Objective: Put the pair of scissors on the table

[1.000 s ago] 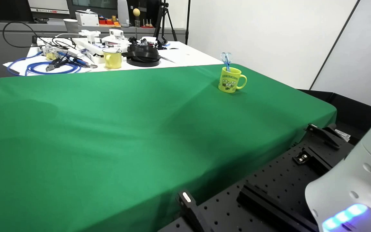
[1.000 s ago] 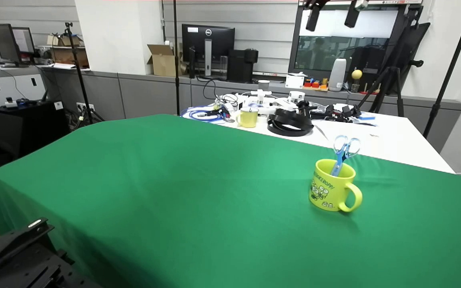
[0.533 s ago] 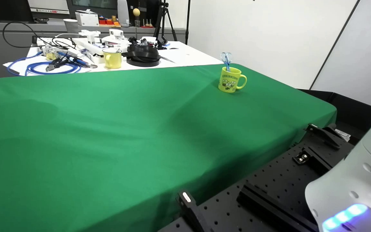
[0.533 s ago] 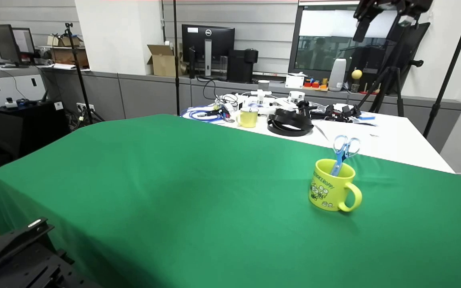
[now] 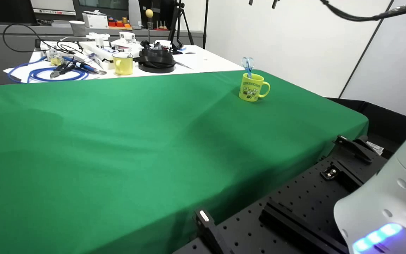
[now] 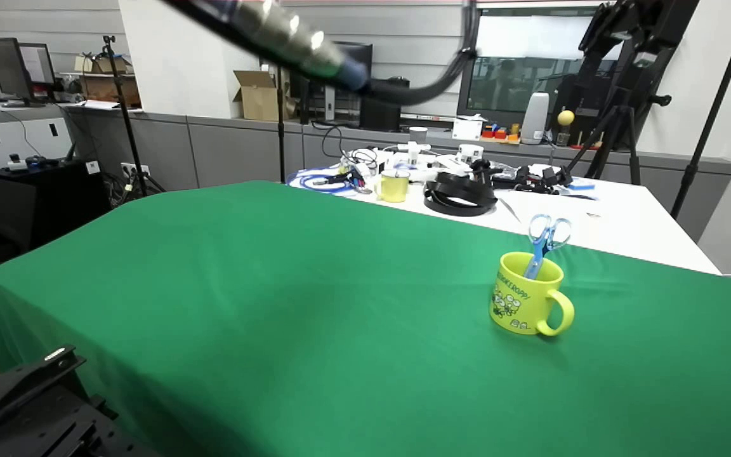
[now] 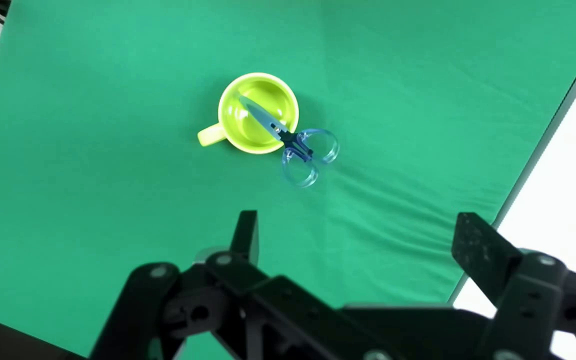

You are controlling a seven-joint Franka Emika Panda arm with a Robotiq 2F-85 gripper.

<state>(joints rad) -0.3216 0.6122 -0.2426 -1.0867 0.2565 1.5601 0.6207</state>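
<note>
Two black fingers (image 7: 244, 232) of my dark robot gripper (image 7: 355, 222) stand spread wide in the wrist view, with a wide, slightly wrinkled green cloth-covered table (image 7: 118, 200) showing between them. The gripper hangs well above a small pair of scissors (image 7: 288, 137) with see-through light-blue loop handles. The scissors lean in a glossy yellow-green mug (image 6: 521, 301), blades pointing down inside, handles jutting out past the rim. In both exterior views I see this mug standing upright on the green table. Beyond it, a cluttered white table (image 6: 625, 222) bears a second yellow mug (image 6: 395, 188), cylindrical in shape.
</note>
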